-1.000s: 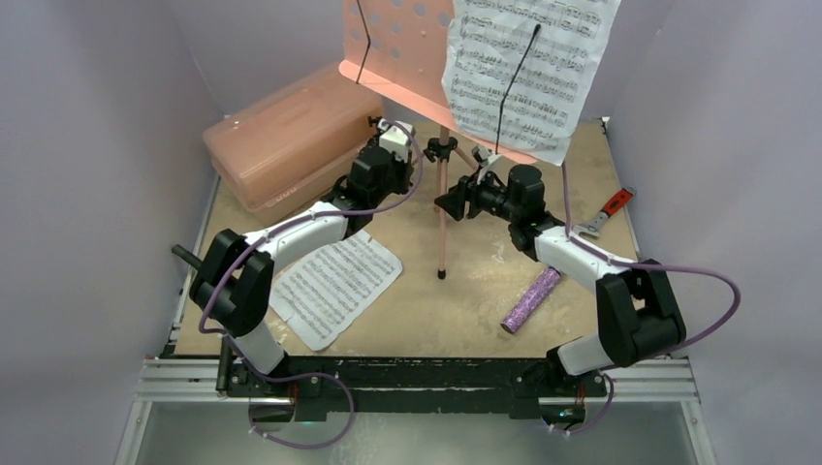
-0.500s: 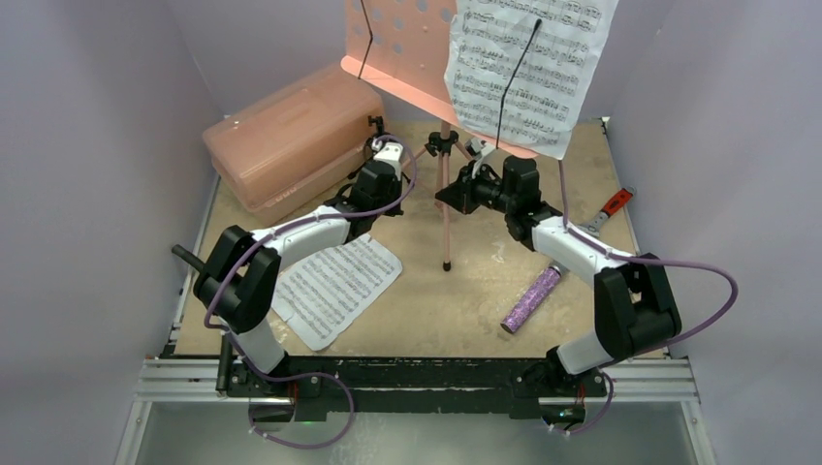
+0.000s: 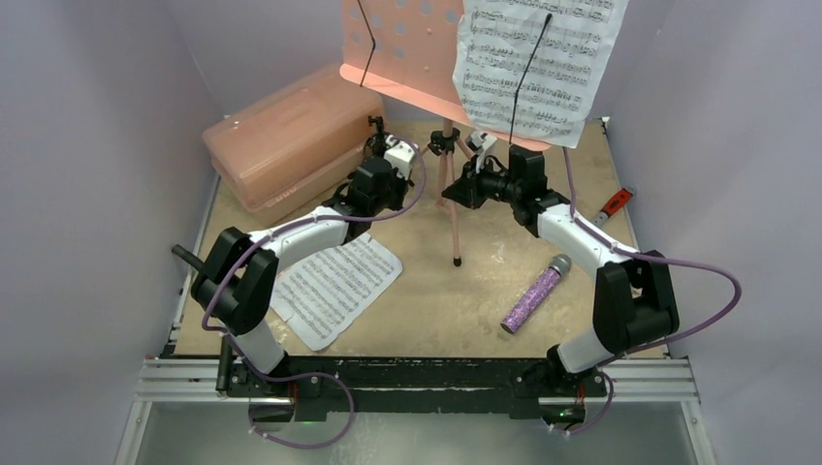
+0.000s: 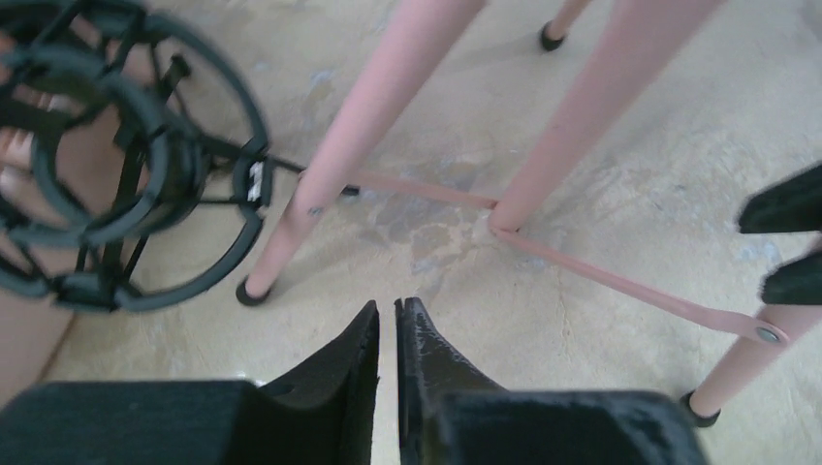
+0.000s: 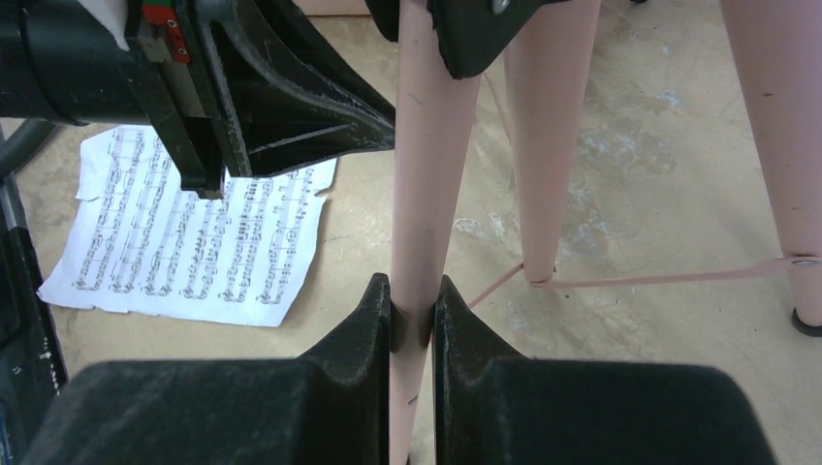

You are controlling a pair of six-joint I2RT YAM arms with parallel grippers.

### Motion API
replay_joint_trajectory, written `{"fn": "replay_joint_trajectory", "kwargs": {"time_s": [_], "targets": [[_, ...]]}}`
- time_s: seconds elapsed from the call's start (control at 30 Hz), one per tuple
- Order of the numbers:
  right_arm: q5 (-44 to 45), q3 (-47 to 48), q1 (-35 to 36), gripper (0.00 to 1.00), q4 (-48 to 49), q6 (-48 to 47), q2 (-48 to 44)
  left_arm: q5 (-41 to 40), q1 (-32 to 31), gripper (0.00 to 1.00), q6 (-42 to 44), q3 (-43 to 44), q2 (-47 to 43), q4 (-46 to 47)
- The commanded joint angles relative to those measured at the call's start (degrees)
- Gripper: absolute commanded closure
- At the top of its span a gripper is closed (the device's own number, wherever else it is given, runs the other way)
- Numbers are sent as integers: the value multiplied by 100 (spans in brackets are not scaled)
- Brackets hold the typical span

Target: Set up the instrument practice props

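Right gripper point(image 5: 412, 302) jaws grasp a pink music stand point(image 5: 426, 174) leg; left gripper point(image 4: 387, 325) jaws clenched empty, just beside the shock-mount mini tripod point(image 4: 126, 174).

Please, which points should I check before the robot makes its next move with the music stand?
1. Right gripper clamped on music stand leg: ok.
2. Left gripper free of any load: ok, shut and empty.
3. One sheet-music page on the stand's desk: ok.
4. Second page on desk: not ok, lies on table.
5. Microphone in shock mount: not ok, lies on table.
6. All stand feet on table: cannot tell.
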Motion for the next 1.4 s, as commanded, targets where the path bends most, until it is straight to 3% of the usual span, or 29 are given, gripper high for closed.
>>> {"fn": "replay_joint_trajectory", "kwargs": {"time_s": [0.0, 0.13, 0.23, 0.33, 0.47, 0.6, 0.7, 0.83, 1.17, 1.37], "targets": [[-19, 183, -103, 100, -352, -864, -349, 1120, 23, 81, 1662, 467, -78, 258], [-65, 186, -220, 100, -562, -1037, -456, 893, 25, 59, 1857, 754, 41, 196], [-223, 197, -308, 100, -634, -1124, -487, 1087, 47, 54, 2142, 737, 31, 455], [-361, 208, -371, 100, -666, -1176, -478, 1801, 123, 55, 2351, 712, 107, 777], [-551, 212, -387, 100, -682, -1267, -472, 2323, 186, 58, 2443, 792, 337, 1027], [-595, 255, -392, 100, -718, -1282, -456, 2294, 187, 63, 2484, 880, 600, 1375], [-588, 316, -407, 100, -794, -1304, -451, 2154, 189, 72, 2524, 1006, 804, 1511], [-538, 451, -468, 100, -937, -1321, -431, 1939, 187, 99, 2679, 1006, 868, 1568], [-314, 997, -610, 100, -1517, -1326, -201, 492, 195, 100, 2741, 480, 485, 1383], [-409, 1158, -619, 100, -1596, -1332, -82, 575, 199, 100, 2699, 348, 476, 1374]]}}
